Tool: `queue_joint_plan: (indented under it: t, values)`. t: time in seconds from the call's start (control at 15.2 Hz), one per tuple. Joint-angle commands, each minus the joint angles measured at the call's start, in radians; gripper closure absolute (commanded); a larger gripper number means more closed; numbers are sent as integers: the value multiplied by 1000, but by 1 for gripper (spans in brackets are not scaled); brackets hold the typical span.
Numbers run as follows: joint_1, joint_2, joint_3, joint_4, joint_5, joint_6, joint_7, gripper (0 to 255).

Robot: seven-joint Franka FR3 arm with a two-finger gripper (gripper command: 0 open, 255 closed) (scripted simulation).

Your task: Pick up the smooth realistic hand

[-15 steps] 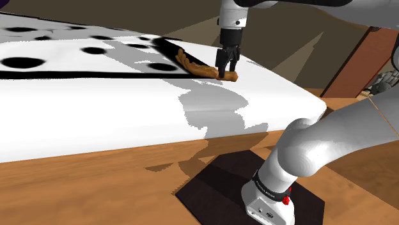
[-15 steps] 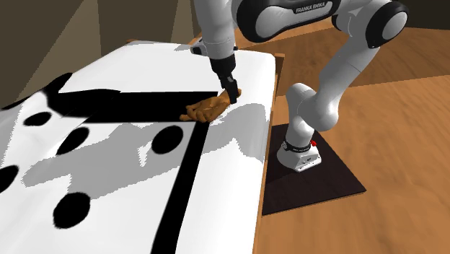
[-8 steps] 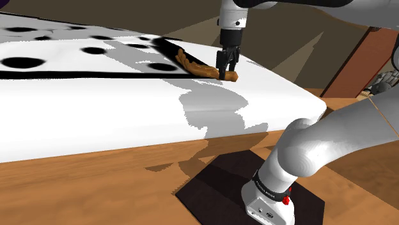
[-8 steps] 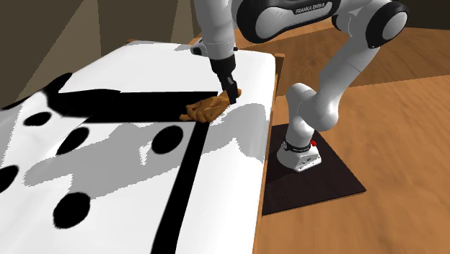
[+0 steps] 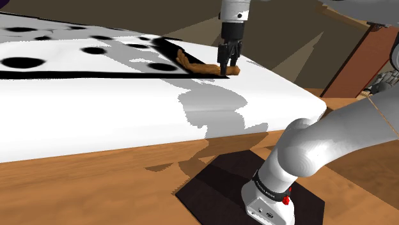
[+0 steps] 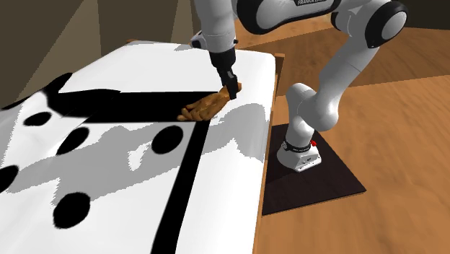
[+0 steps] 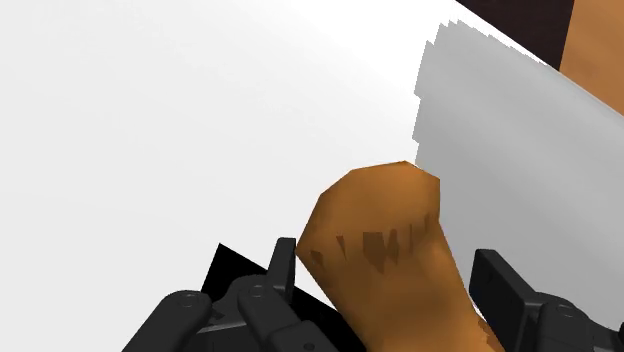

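Wrist view: your hand (image 7: 388,258) clamped on wrist end of brown realistic hand (image 7: 375,215). Looks stiff, light, slick; wrist stub best hold, squeeze firmly, lift gently.

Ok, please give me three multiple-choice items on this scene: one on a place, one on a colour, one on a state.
1. Where is the hand? A in a drawer; B over the white surface; C on a chair.
2. Its colour? A brown; B green; C white.
3. The end effector is: A open; B shut on nothing; C shut on the hand.
Key: B, white lies beneath it; A, it looks brown in every view; C, it clasps the hand's wrist end.
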Motion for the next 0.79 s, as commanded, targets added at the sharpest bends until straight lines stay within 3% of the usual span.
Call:
queue_joint_plan:
  t: [0.0,0.73]
  values:
    - [-1,6,-1,32,-1,-26,-5,255]
    - [-1,45,2,190,-1,-145,-16,255]
